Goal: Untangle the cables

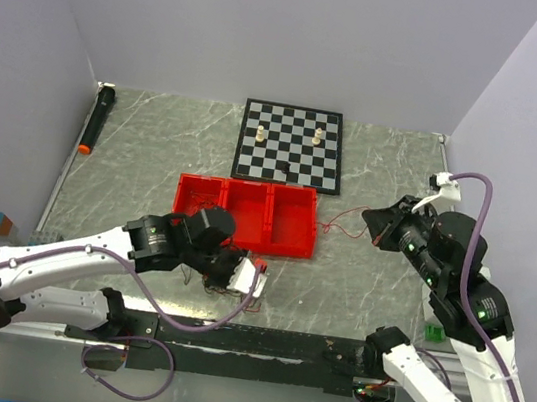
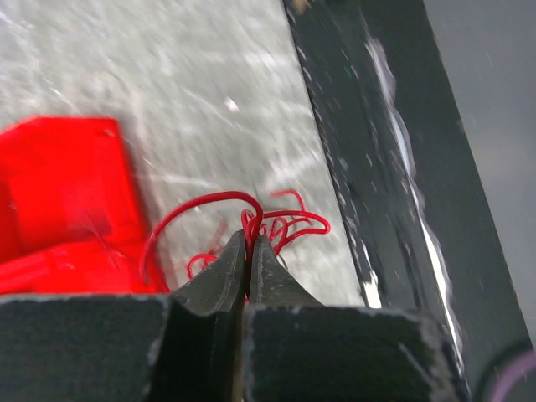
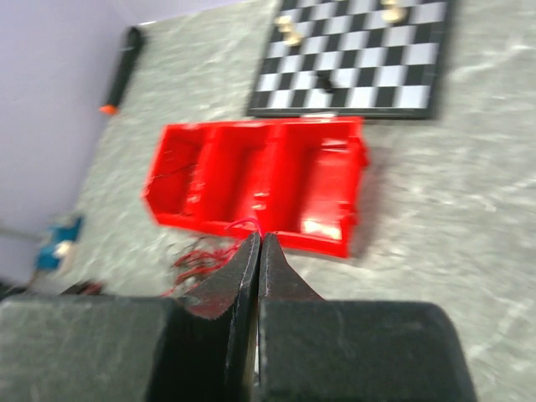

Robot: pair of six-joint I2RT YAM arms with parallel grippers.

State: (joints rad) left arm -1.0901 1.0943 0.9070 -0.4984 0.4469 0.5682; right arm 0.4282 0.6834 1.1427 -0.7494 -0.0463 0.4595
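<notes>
The left end effector [image 2: 249, 239] is pressed together on red loops of the cables [image 2: 280, 222]. The bundle lies just beyond its tips, in the lower centre of the overhead view, just beside the near wall of the red tray [image 1: 247, 208] — so the left arm is the nearer one. The right end effector [image 3: 258, 239] is shut too, it seems on one red strand; this strand runs over the counter [image 1: 358, 275] toward the right middle — that is the long axis. No writing can be read.

cables [image 3: 199, 255] before tray [image 1: 290, 227], chessboard [image 1: 289, 145] behind tray
</notes>
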